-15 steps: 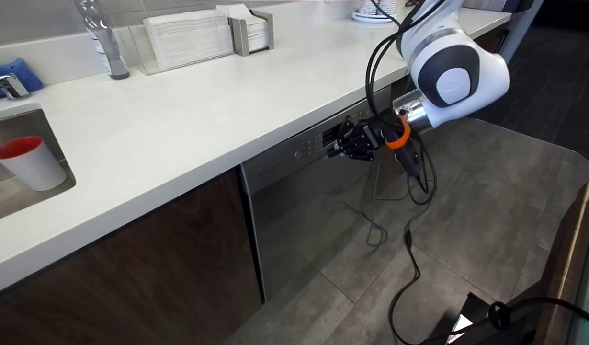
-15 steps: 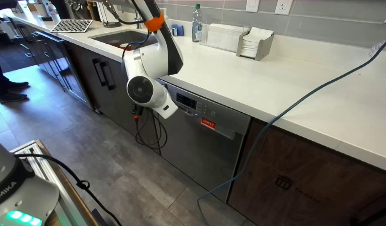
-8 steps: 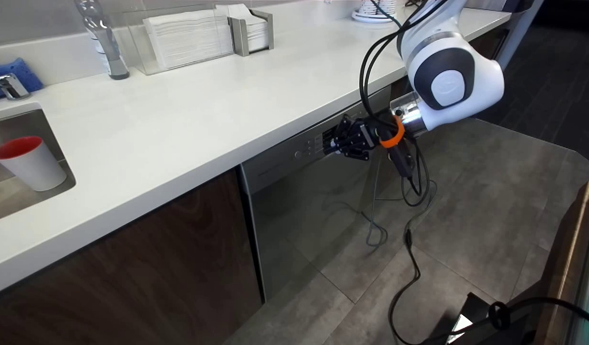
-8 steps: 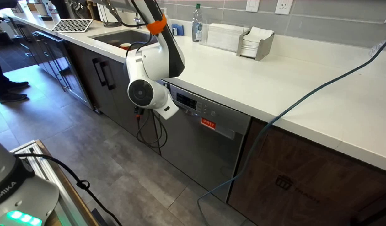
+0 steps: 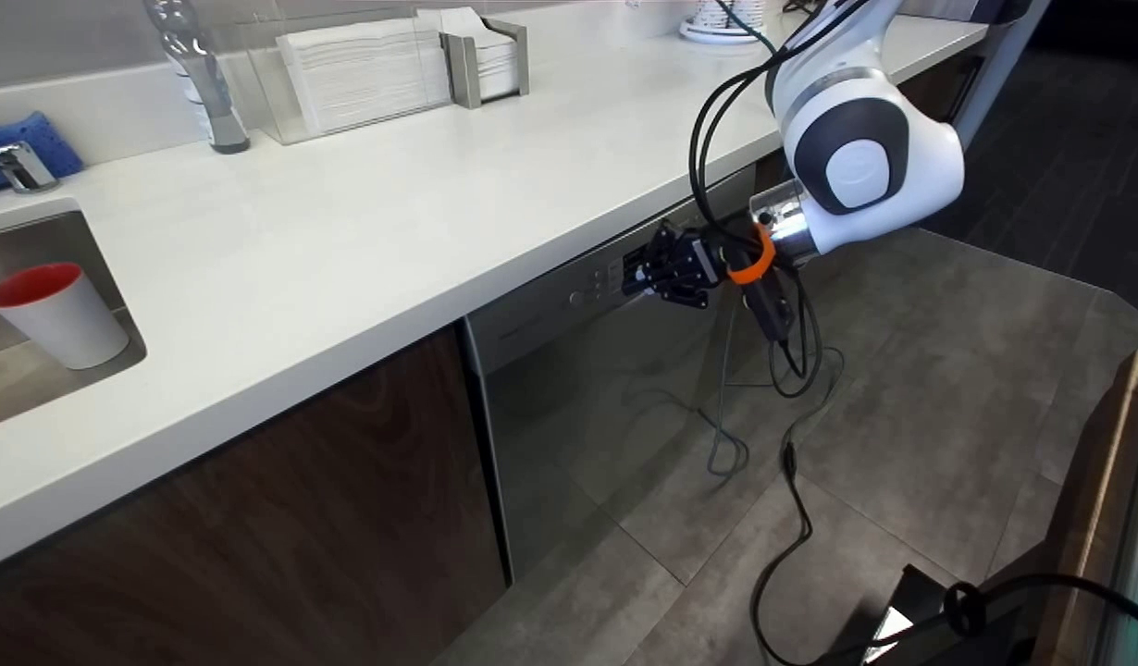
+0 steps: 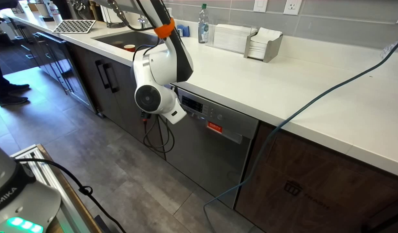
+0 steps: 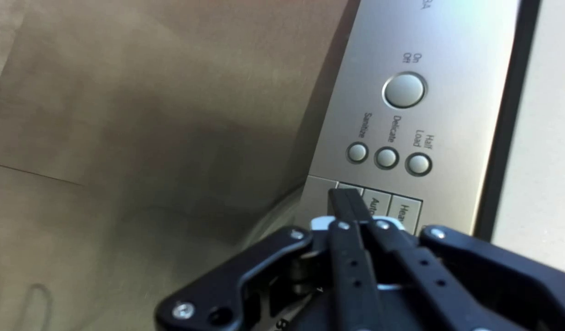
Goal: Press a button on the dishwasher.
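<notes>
The dishwasher point(image 5: 569, 435) is a grey metal front under the counter, also in an exterior view point(image 6: 202, 155). Its control strip point(image 7: 434, 69) fills the wrist view's right side, with a large round On/Off button point(image 7: 404, 90) and three small round buttons, Sanitize point(image 7: 357, 152), Delicate point(image 7: 386, 157) and Half Load point(image 7: 419, 164). My gripper point(image 7: 347, 192) is shut and empty. Its joined tips cover most of a flat button left of the Auto button point(image 7: 376, 200). I cannot tell if they touch it. In an exterior view the gripper point(image 5: 632, 277) is at the strip; the arm hides it in an exterior view.
The white counter edge point(image 5: 421, 314) overhangs just above the strip. Dark wooden cabinets point(image 5: 254, 518) flank the dishwasher. A red DIRTY sign point(image 6: 215, 127) is on its front. Cables point(image 5: 796, 370) hang from the wrist. A blue-grey cable point(image 6: 267, 142) crosses before the counter.
In an exterior view the arm and gripper have moved left and the fingertips slightly up, closer along the control strip. The dishwasher has not visibly changed.
</notes>
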